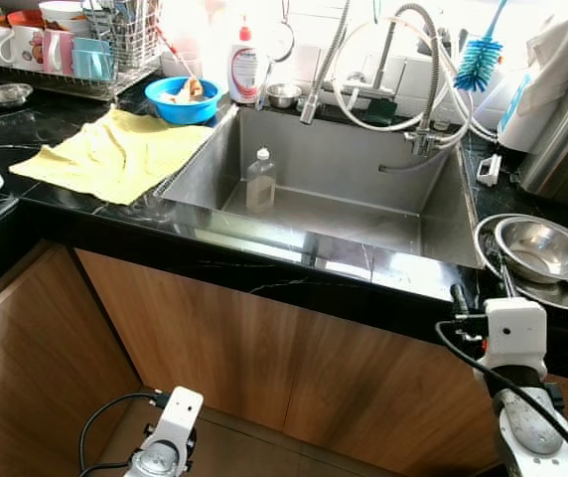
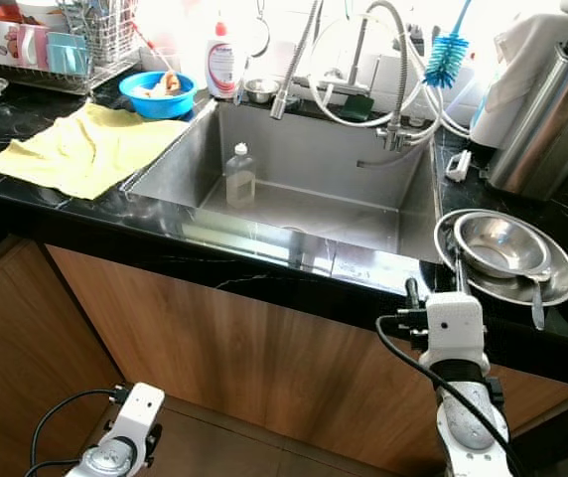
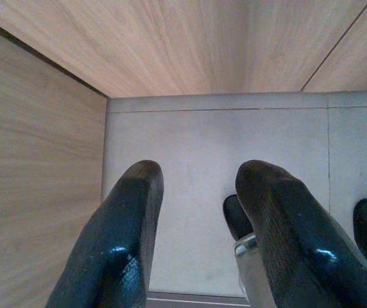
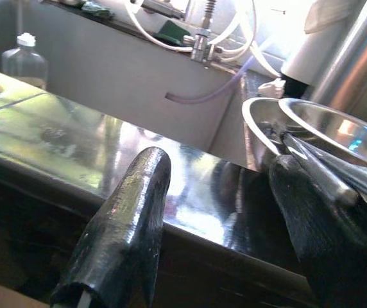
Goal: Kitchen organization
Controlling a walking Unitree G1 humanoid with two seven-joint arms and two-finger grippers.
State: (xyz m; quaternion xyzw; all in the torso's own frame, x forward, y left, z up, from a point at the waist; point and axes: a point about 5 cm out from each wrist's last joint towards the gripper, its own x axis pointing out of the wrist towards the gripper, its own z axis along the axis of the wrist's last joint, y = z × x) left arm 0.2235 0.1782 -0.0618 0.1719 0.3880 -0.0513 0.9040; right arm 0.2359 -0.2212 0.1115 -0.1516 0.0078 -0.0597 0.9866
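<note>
A steel sink (image 1: pixel 433 214) is set in the black counter (image 1: pixel 26 124), and a clear bottle (image 1: pixel 260 180) stands upright in it. Left of it lies a yellow cloth (image 1: pixel 115 151) (rumpled), with a blue bowl (image 1: pixel 182 100) behind. Steel bowls (image 1: pixel 540 248) sit stacked on the right.

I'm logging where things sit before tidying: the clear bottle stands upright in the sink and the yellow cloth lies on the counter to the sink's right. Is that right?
Not quite. The yellow cloth lies on the counter to the left of the sink, as the left eye view shows. The clear bottle does stand upright in the sink.
</note>
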